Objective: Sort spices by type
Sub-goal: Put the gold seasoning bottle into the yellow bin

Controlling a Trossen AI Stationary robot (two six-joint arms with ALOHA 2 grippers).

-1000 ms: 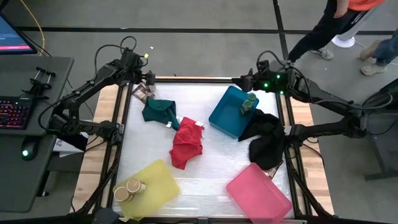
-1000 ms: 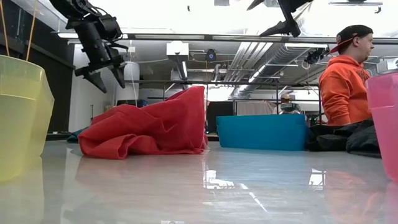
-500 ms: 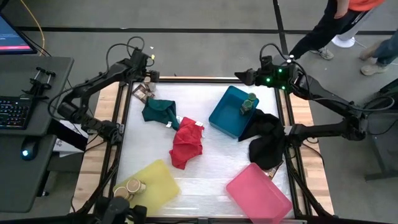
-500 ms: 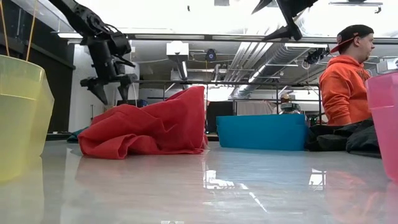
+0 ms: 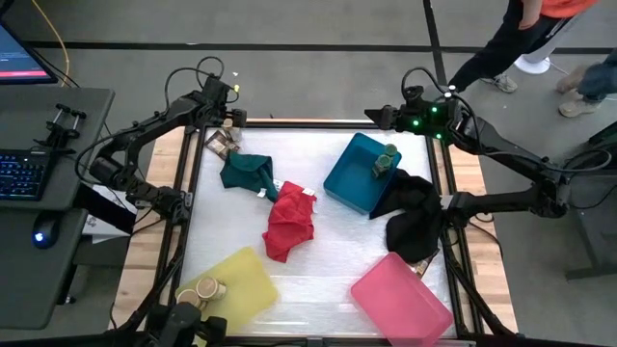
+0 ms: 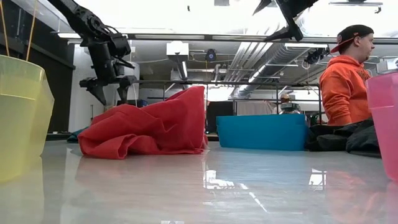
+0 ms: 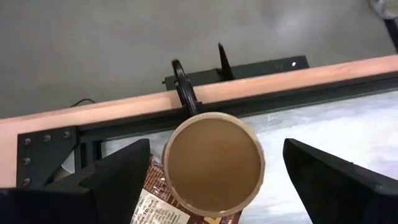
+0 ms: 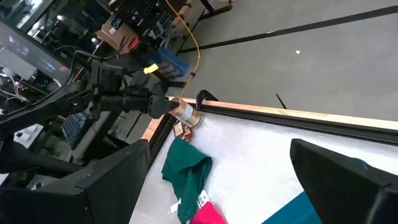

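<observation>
A white-topped table (image 5: pixel 328 270) is seen from above, strewn with a pink tray (image 5: pixel 401 299), a yellow tray (image 5: pixel 231 287) holding two tan-lidded jars (image 5: pixel 200 292), and a blue tray (image 5: pixel 355 173) containing a green-lidded jar (image 5: pixel 386 160). Red (image 5: pixel 288 221), green (image 5: pixel 249 173) and black (image 5: pixel 415 214) cloths lie between them. At the far left corner, the left gripper (image 7: pixel 211 180), fingers spread apart, is poised around a tan-lidded jar (image 7: pixel 213 163) standing on a brown-and-orange packet (image 7: pixel 158 205). The right gripper (image 5: pixel 371 119), fingers parted, is held over the far edge beside the blue tray.
</observation>
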